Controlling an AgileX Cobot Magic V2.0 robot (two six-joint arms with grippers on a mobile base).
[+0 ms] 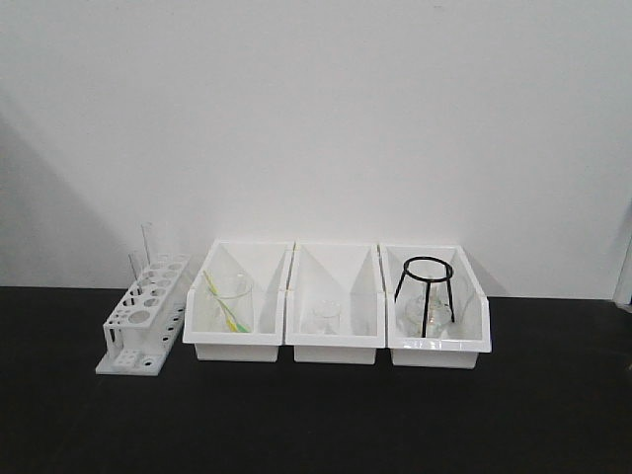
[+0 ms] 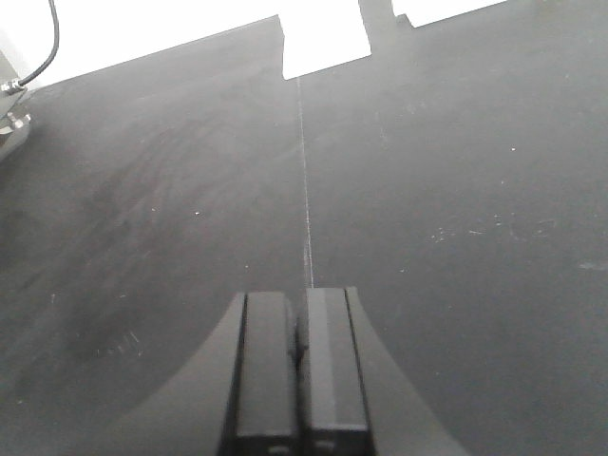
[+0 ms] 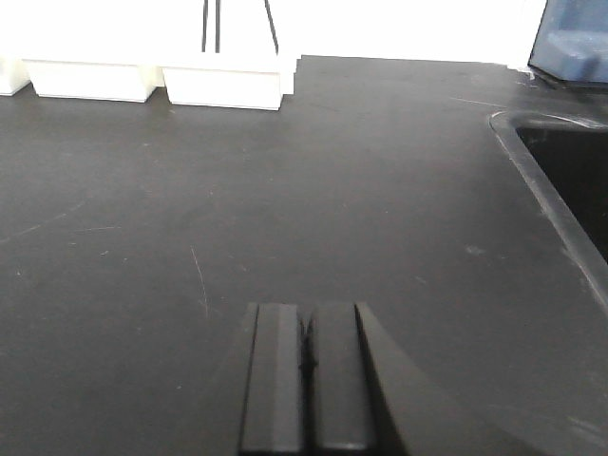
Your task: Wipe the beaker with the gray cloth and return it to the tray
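Observation:
Glass beakers stand in the white bins at the back: a larger beaker with a yellow-green rod in the left bin and a small beaker in the middle bin. The gray cloth and the silver tray are out of view. My left gripper is shut and empty, low over the bare black tabletop. My right gripper is shut and empty over the black tabletop, well short of the bins. Neither gripper shows in the front view.
Three white bins line the back; the right bin holds a black wire tripod and glassware. A white test-tube rack stands left of them. A recessed sink edge lies to the right in the right wrist view.

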